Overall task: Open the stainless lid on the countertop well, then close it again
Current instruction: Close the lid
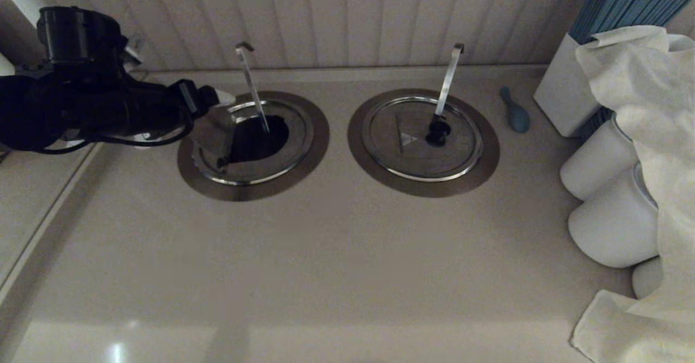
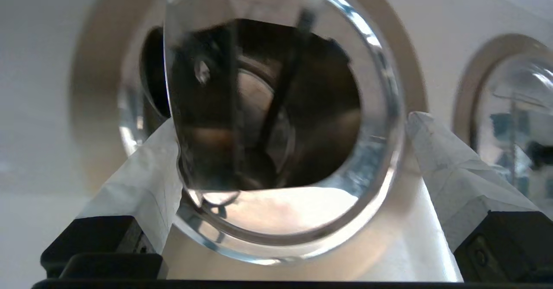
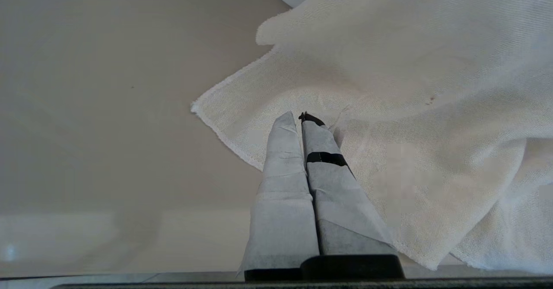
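Note:
The stainless lid [image 1: 271,170] sits in the left countertop well [image 1: 260,138], ringed by its brown-grey flange [image 1: 312,151]. The lid's folding section [image 1: 213,134] stands tipped up on the left, and the dark hole shows beside it. The thin hook-tipped handle [image 1: 249,81] rises out of the opening. My left gripper [image 1: 222,98] hovers at the raised flap's upper edge. In the left wrist view the gripper [image 2: 289,146] is open, with its fingers [image 2: 147,168] spread either side of the lid [image 2: 281,213] and the upright mirror-like flap [image 2: 198,107]. My right gripper [image 3: 300,118] is shut on nothing, over a white cloth.
The twin lid [image 1: 421,138] with its paler flat handle lies closed to the right. A blue spoon [image 1: 515,110], a white holder of blue straws [image 1: 567,89], white jars [image 1: 608,200] and a draped white cloth [image 1: 646,108] crowd the right side. The panelled wall stands close behind.

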You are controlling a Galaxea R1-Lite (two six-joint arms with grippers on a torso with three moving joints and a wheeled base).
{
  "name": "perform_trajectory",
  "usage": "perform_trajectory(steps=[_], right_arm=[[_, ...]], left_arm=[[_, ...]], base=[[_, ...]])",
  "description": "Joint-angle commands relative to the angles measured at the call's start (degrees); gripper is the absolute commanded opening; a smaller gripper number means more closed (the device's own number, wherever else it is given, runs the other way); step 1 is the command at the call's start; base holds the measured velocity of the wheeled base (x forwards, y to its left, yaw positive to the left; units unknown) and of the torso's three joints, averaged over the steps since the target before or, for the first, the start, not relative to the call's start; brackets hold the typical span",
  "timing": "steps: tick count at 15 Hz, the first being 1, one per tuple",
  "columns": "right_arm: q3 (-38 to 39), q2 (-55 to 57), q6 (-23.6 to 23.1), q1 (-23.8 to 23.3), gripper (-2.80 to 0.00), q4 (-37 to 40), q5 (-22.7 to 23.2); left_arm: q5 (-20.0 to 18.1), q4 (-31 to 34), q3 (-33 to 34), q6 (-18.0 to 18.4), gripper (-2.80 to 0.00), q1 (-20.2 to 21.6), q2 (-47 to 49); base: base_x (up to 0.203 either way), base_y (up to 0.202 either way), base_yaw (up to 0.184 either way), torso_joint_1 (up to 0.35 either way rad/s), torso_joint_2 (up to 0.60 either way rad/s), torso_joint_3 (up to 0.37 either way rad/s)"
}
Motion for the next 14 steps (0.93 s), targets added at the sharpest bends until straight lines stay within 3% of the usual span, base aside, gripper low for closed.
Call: perform_trajectory(steps=[1,14], right_arm=[[0.1,0.0,0.0,0.0,-2.8,0.0,0.0],[0.0,0.0,0.0,0.0,-2.8,0.0,0.0]], left_arm=[[0.0,-0.1,0.5,-0.1,0.0,-0.4,-1.4],[0.0,-0.2,1.9,-1.2,0.0,-5.0,-0.7]], base=[[0.0,0.0,0.0,0.0,0.0,0.0],[0.0,0.0,0.0,0.0,0.0,0.0]])
